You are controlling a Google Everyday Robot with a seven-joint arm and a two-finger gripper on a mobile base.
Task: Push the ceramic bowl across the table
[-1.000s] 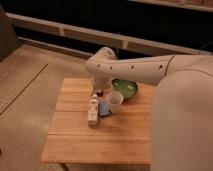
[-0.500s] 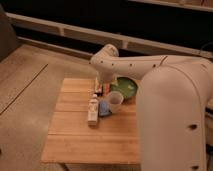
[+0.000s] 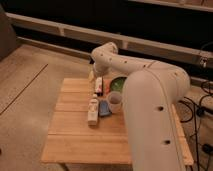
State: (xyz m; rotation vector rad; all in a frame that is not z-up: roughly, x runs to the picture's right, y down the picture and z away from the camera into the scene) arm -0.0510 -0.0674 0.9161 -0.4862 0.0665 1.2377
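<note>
One white arm (image 3: pixel 150 85) bends over the far side of the table (image 3: pixel 85 142), and its gripper (image 3: pixel 98 85) hangs down at the far edge, beyond the white cup (image 3: pixel 115 102) and a little to the cup's left. Whether the gripper is spread or closed cannot be told from this view. The green bowl (image 3: pixel 119 83) sits just beyond the cup, near the table's far edge, just beside the gripper on its right; whether the two touch cannot be made out, and the arm hides part of the bowl's right side. A small blue thing (image 3: pixel 104 108) lies right against the cup's left side. A white bottle (image 3: pixel 93 110) lies on its side left of the cup, just past the blue thing.
</note>
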